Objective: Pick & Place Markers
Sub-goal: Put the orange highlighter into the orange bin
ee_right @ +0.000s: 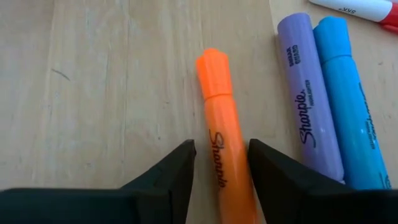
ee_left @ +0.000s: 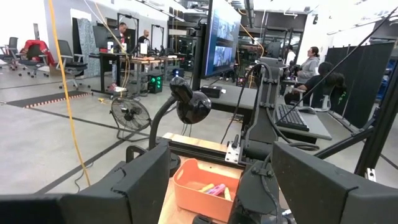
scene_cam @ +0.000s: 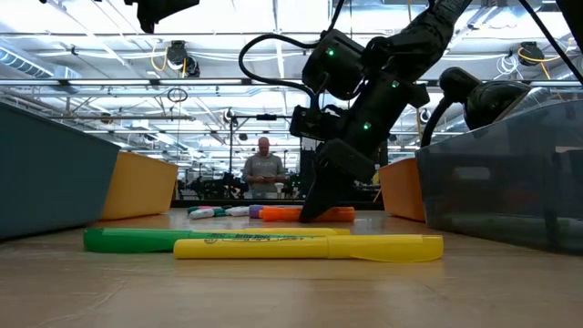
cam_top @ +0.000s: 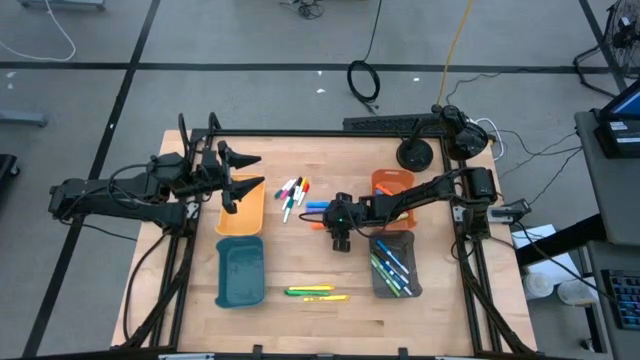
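1. I have the right gripper (ee_right: 219,163) down on the table (cam_top: 300,320) near its middle, fingers either side of the orange highlighter (ee_right: 224,143), a sliver of gap on each side; not yet clamped, as I read it. This is the pick step.
2. Next I'd need the fingers squeezed onto the barrel, then a straight lift clear of the purple highlighter (ee_right: 308,93) and blue highlighter (ee_right: 348,99) just beside it.
3. Nearest the front edge, at six o'clock from that gripper, lie a green highlighter (scene_cam: 137,239) and yellow highlighter (scene_cam: 310,247).
4. Grey tray (cam_top: 396,262) at four o'clock: several markers. Teal tray (cam_top: 240,272) at eight: looks empty.
5. Orange tray (cam_top: 390,183) at one o'clock holds a few.
6. Left gripper (cam_top: 243,180) hovers wide open over the yellow tray (cam_top: 241,218) at nine o'clock.
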Tool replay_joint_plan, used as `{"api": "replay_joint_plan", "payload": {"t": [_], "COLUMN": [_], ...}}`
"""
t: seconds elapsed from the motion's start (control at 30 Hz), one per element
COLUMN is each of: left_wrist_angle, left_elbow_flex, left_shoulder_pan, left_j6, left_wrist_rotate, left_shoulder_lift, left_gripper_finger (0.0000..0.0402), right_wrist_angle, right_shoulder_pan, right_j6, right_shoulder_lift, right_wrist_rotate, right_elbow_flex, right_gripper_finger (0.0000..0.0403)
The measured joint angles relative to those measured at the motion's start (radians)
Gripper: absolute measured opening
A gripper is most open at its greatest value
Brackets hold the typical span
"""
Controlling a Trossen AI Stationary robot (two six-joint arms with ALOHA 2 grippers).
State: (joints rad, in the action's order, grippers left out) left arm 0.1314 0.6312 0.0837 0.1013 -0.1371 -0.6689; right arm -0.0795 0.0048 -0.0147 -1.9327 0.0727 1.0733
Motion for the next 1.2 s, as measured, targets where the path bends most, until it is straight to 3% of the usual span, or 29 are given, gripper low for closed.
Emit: {"api": "replay_joint_plan", "payload": {"t": [1.2], "left_wrist_angle": [0.0], "left_elbow_flex": [0.0], "left_shoulder_pan": [0.0], "left_j6": [0.0], "left_wrist_rotate": [0.0], "left_shoulder_lift": [0.0], "left_gripper_finger": [0.0282], "right_wrist_angle": [-0.001], "right_shoulder_pan": [0.0], "right_j6": [0.028], "right_shoulder_lift": [-0.002], "right_wrist_rotate": [-0.002], "right_elbow_flex": [-0.001], "right_gripper_finger": [0.007]}}
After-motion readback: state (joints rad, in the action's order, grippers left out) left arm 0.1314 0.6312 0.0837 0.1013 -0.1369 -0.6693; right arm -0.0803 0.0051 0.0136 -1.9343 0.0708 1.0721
